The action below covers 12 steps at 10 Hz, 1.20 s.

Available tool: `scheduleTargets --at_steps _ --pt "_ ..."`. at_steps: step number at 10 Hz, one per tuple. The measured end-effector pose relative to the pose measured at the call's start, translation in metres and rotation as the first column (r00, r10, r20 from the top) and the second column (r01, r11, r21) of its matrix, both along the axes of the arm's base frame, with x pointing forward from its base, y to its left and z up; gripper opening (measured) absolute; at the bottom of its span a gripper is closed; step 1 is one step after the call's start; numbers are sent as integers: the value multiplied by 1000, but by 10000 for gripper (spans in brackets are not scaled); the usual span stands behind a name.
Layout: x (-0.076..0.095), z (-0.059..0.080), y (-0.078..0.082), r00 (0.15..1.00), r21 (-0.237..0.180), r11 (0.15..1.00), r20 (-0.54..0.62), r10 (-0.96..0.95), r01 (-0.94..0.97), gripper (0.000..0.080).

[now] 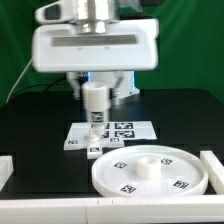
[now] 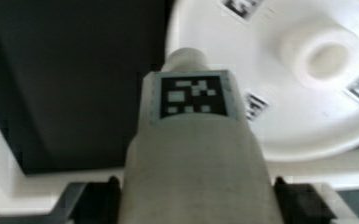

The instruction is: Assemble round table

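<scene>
Your fingers (image 2: 91,192) grip the short leg (image 1: 95,104), which hangs upright with its long axis vertical, over the desk by the disc's left rim. The round disc (image 1: 150,172) lies on the surface (image 1: 40,130) toward the exterior view's right, its hub (image 1: 147,166) facing up. Your arm points straight down.

Take the exterior view with the disc (image 1: 150,172) on the desk (image 1: 35,125) as the dial's centre and 12 o'clock at the far edge. The marker board (image 1: 120,130) lies at 11 o'clock, just behind the disc's rim. The cross-shaped base (image 1: 92,150) lies at 10 o'clock, beside the rim. The leg (image 1: 95,106) stands upright between the fingers of the hand (image 1: 95,96), over the desk by the disc's 9 o'clock rim, apart from the disc. A raised block (image 1: 6,172) sits at 9 o'clock and a second block (image 1: 212,165) at 3 o'clock.
</scene>
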<state>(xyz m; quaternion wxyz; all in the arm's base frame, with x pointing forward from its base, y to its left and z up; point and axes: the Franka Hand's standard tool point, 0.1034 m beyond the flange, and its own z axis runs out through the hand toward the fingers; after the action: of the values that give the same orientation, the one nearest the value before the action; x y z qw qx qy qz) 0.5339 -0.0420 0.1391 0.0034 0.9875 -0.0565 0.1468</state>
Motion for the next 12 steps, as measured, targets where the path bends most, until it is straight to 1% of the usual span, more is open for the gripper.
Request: scheduleTargets --at_steps 1,2,3,4,5,6,7,8,9,10,12 --pt "12 6 17 996 -17 1000 87 26 -24 406" --pt "17 8 24 987 -21 1000 160 7 -4 406" --pt "18 8 26 974 -41 999 224 13 -4 406" --pt "17 10 15 945 -93 996 325 26 5 406" --pt "9 -4 17 964 -80 997 266 22 0 406" --pt "12 -1 17 962 -80 997 273 22 0 406" --pt "12 -2 21 961 -74 997 274 17 3 407" --pt "9 -8 42 965 -41 999 262 -6 17 407" --pt "9 -11 64 967 -14 1000 253 -16 20 407" --pt "9 -14 72 972 0 1000 233 -19 20 407" --pt "9 -16 69 976 3 1000 217 -25 25 407"
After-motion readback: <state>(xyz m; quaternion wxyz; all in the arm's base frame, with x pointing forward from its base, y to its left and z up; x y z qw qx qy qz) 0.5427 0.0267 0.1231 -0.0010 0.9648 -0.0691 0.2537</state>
